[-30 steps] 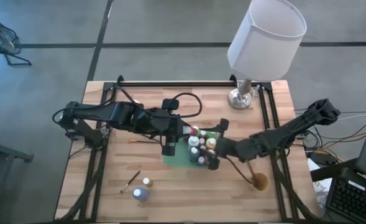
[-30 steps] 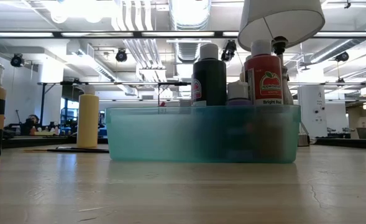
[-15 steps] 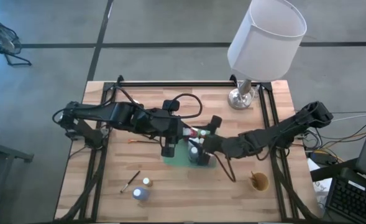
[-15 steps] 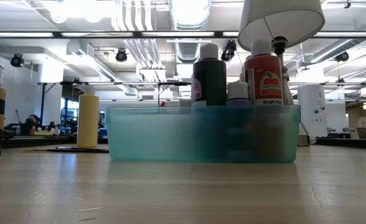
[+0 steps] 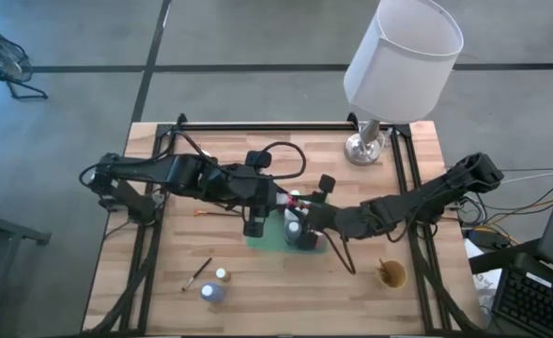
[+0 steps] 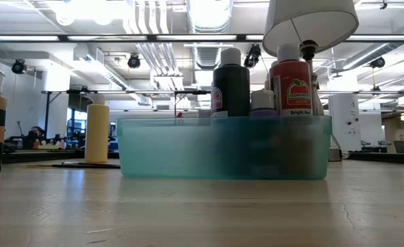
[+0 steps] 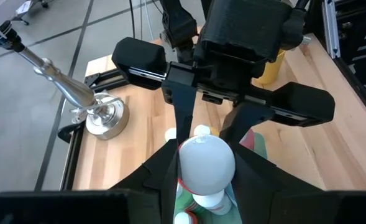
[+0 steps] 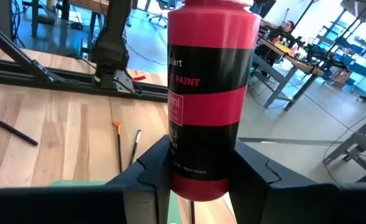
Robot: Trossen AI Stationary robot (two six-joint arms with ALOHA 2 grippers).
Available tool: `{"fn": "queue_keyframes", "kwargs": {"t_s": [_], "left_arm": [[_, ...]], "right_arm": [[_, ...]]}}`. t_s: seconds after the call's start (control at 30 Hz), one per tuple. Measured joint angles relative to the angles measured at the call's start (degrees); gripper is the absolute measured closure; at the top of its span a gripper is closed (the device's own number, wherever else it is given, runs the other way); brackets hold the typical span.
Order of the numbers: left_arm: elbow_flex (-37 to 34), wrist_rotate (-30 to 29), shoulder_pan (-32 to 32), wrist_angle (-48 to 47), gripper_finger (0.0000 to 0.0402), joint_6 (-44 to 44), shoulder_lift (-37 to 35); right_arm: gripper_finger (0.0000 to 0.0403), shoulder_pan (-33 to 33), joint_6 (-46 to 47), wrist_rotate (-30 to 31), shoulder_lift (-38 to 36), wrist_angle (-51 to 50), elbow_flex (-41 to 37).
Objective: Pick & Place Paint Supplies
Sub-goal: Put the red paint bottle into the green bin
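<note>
Workshop backdrop behind red bottle (image 8: pixel 209 99), label "PAINT"

My left end effector (image 7: pixel 205 167) clamps a white-capped bottle (image 7: pixel 206 163) between its dark fingers. Facing me, the right end effector (image 7: pixel 223 127) reaches in. A lamp base (image 7: pixel 105 118) stands on the counter (image 7: pixel 139 118).

Lab: exposed ceiling ducts (image 6: pixel 208 17), workbenches (image 8: pixel 294 56).
</note>
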Motion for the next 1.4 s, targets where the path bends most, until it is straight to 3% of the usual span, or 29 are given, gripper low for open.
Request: {"fn": "queue_keyframes", "kwargs": {"t_s": [0.2, 0.57, 0.8, 1.0, 1.23, 1.4], "left_arm": [[0.0, 0.2, 0.0, -0.8, 0.0257, 0.0, 0.0], [3.8, -5.8, -0.1, -13.2, 0.0158, -5.0, -1.5], [-7.3, -6.7, -0.7, -10.6, 0.015, -9.0, -7.3], [-27.8, -7.1, -2.8, 6.7, 0.015, -7.9, -17.5], [-53.3, -6.4, -4.4, 40.1, 0.0147, -1.8, -28.4], [-66.1, -4.5, -4.5, 61.0, 0.0147, 4.0, -30.9]], "right_arm": [[0.0283, 0.0, -0.1, 0.0, 0.0, -0.1, 0.0], [0.0292, 0.6, 4.0, 0.0, -3.0, -6.9, -0.2], [0.0297, 4.6, 8.1, 0.0, -4.5, -10.5, -2.0], [0.0292, 8.2, 13.4, 2.1, -7.4, -9.5, -7.0], [0.0295, 10.0, 11.4, 1.1, -7.8, 5.0, -13.5], [0.0291, 10.0, 7.4, 0.7, -7.2, 17.5, -18.0]]}}
